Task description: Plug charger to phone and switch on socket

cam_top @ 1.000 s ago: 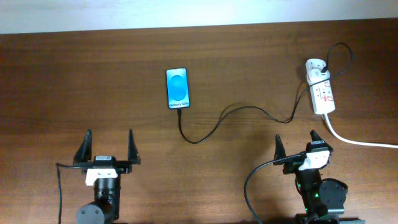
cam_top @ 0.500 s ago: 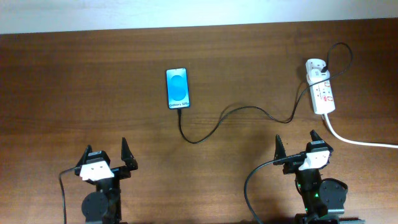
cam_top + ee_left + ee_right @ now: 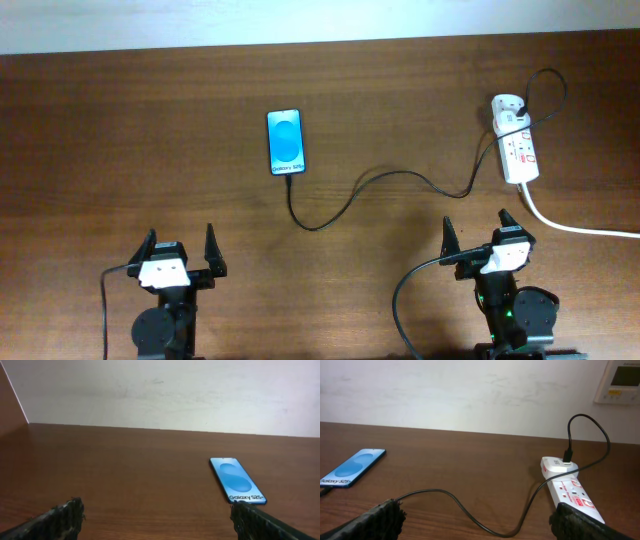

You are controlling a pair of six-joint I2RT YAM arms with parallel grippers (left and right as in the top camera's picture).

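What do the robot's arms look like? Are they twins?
Nearly. The left gripper and right gripper each have two black pointed fingers on a white block, above a round black body. Black wires trail out: left cable, right cable. Only the right arm shows a green light.

One overhead, two low wrist cameras
Overhead looks straight down; both wrist views skim the table (image 3: 125,460) toward the wall (image 3: 150,390), sharing the phone (image 3: 237,480)
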